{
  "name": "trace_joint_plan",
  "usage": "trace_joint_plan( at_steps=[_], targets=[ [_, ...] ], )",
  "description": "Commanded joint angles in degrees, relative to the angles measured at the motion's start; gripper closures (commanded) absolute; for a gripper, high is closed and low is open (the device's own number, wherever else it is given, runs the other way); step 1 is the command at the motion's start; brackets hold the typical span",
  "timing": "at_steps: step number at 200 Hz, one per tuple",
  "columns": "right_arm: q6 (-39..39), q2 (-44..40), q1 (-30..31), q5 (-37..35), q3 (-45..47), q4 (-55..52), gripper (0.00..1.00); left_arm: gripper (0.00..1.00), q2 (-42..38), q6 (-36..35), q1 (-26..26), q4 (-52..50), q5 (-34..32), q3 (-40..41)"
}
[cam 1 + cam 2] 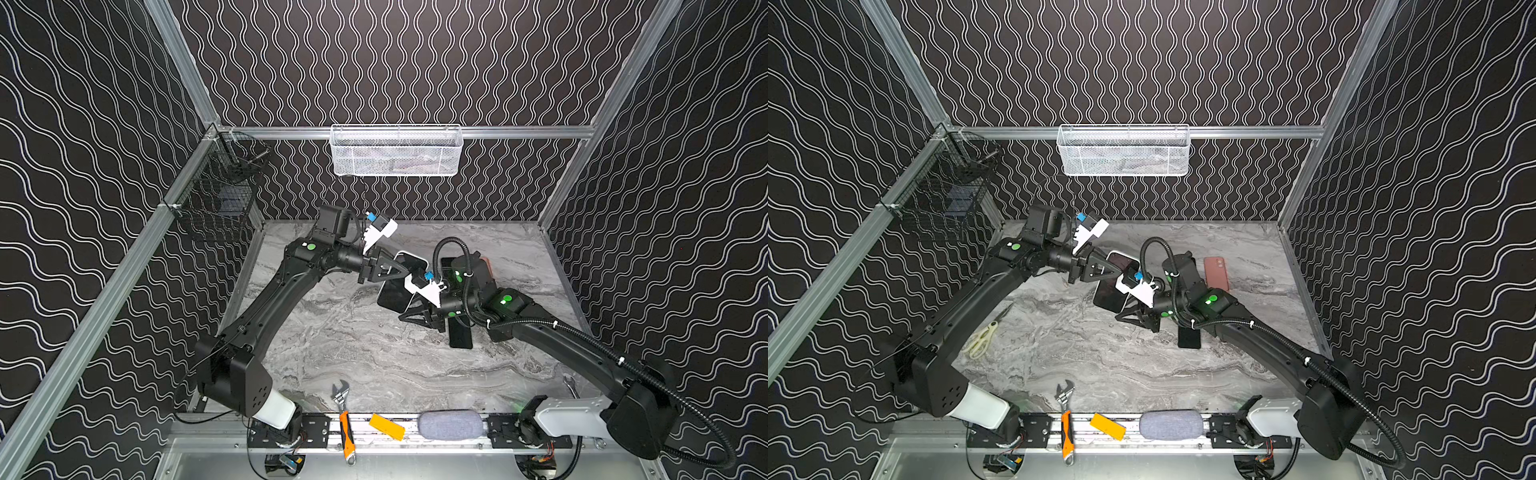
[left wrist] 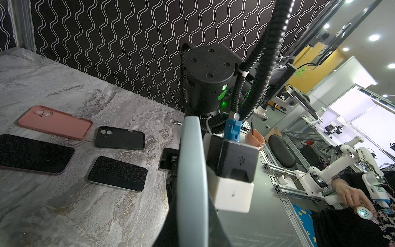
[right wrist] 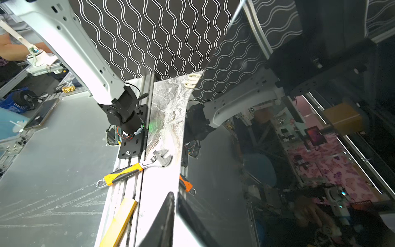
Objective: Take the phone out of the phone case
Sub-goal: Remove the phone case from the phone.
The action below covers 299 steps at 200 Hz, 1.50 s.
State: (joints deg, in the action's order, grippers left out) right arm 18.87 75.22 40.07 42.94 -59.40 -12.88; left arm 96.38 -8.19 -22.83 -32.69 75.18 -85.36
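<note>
Left end effector (image 1: 404,272) clamped on phone case (image 1: 414,256), raised off bench (image 1: 332,332).
Likely braced so right end effector (image 1: 405,311) can pry out phone (image 1: 392,297); its jaw gap unreadable.

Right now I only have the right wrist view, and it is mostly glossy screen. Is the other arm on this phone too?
Observer: Yes. In both top views the left gripper has its jaws shut on the far end of the cased phone.
Operator: Is the phone out of its case?
Observer: No. The left wrist view shows the pale case wrapping its edge.
Operator: Anything lying around that I can't see?
Observer: Two empty cases, a pink case and a black case, lie open side up on the table.
</note>
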Motion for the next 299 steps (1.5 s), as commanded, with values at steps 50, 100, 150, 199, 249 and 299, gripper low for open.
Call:
trace_joint_plan(
  at_steps=[50,100,150,199,249,299],
  targets=[
    [-2.7,-0.5,-0.1,-0.8,0.4,3.4,0.84,1.00,-1.5,0.9,-0.3,1.2,3.9,0.3],
    [-2.6,-2.8,-0.1,-6.3,4.3,7.8,0.89,1.00,-3.4,1.7,-1.6,1.2,2.9,0.6],
    [-2.3,-4.0,-0.1,-9.9,6.1,11.1,0.89,1.00,-4.3,2.3,-3.9,1.2,2.1,0.7],
    [-3.1,-4.1,-0.5,-12.1,7.4,14.8,0.88,1.00,-4.4,2.7,-5.6,1.2,1.7,1.0],
    [-4.8,-4.7,-3.6,-11.9,9.6,19.3,0.87,1.00,-4.7,2.8,-6.2,1.2,1.8,1.6],
    [-5.0,-4.6,-5.8,-11.2,10.2,20.0,0.86,1.00,-4.3,2.9,-6.4,1.2,2.5,1.2]
  ],
)
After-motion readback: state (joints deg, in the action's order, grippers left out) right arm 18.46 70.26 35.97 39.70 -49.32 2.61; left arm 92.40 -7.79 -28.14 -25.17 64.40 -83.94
